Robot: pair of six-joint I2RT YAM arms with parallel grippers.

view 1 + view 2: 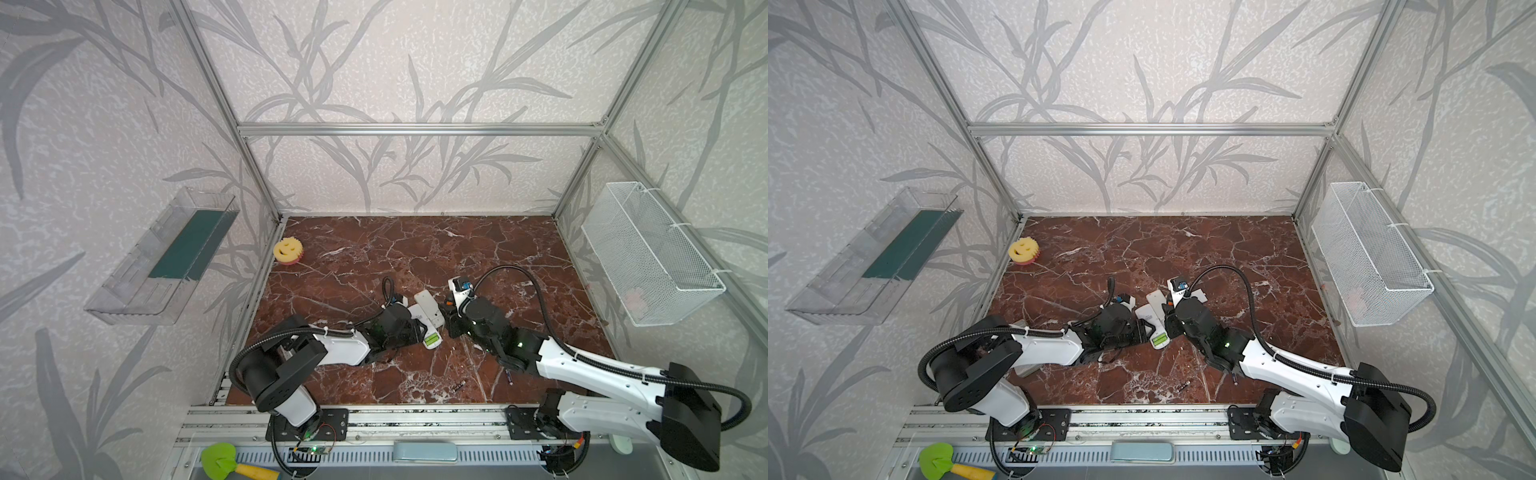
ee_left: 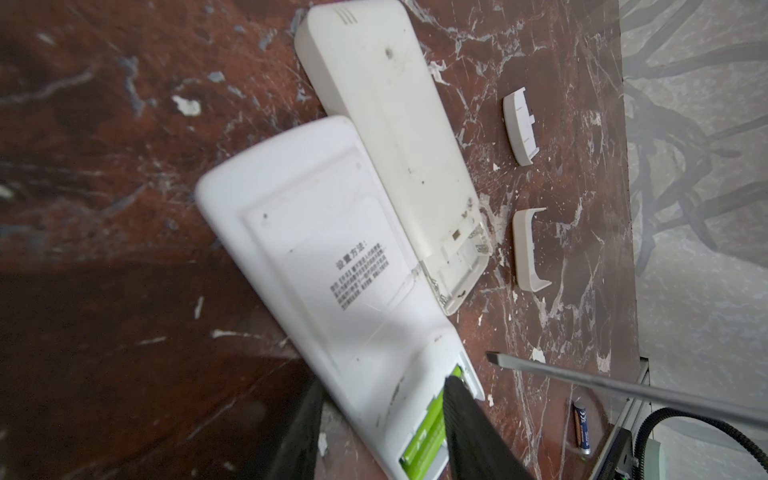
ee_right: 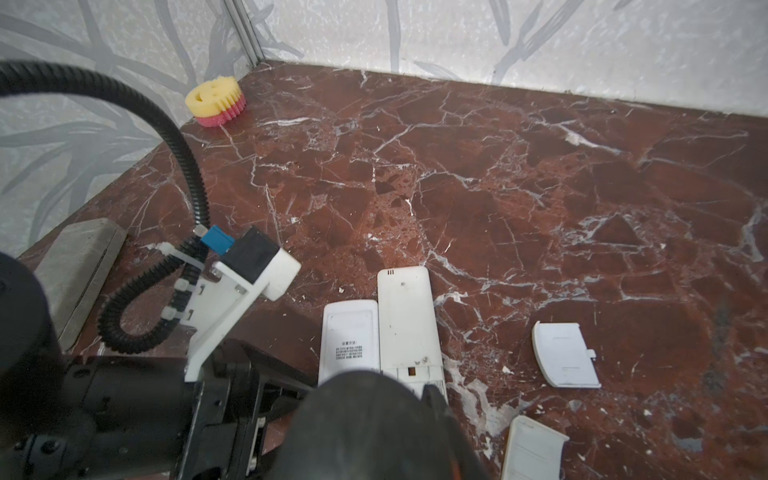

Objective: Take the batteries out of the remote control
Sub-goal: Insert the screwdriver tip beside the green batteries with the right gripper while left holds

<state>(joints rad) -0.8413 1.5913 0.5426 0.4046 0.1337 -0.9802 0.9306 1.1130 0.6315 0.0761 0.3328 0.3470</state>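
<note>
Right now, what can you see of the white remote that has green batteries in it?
The remote is white plastic, lying back-up on the brown marble table, with a printed label. Its lid is off, showing two green batteries side by side. It touches the other remote. The left end effector straddles its battery end, one black finger over the batteries.

left tool (image 2: 382,384) low, jaws parted; right tool (image 1: 449,317) clamped, facing it closely.

**Lime green on white**

Two lime-green batteries (image 2: 424,436) in a white remote (image 2: 332,257). The table (image 1: 415,249) is red-brown marble, veined white. The sponge (image 1: 287,250), at ten o'clock, is yellow over pink. The wallpaper (image 1: 374,62) is pale grey with darker leaves. The screwdriver (image 1: 447,303) has an orange handle.
</note>
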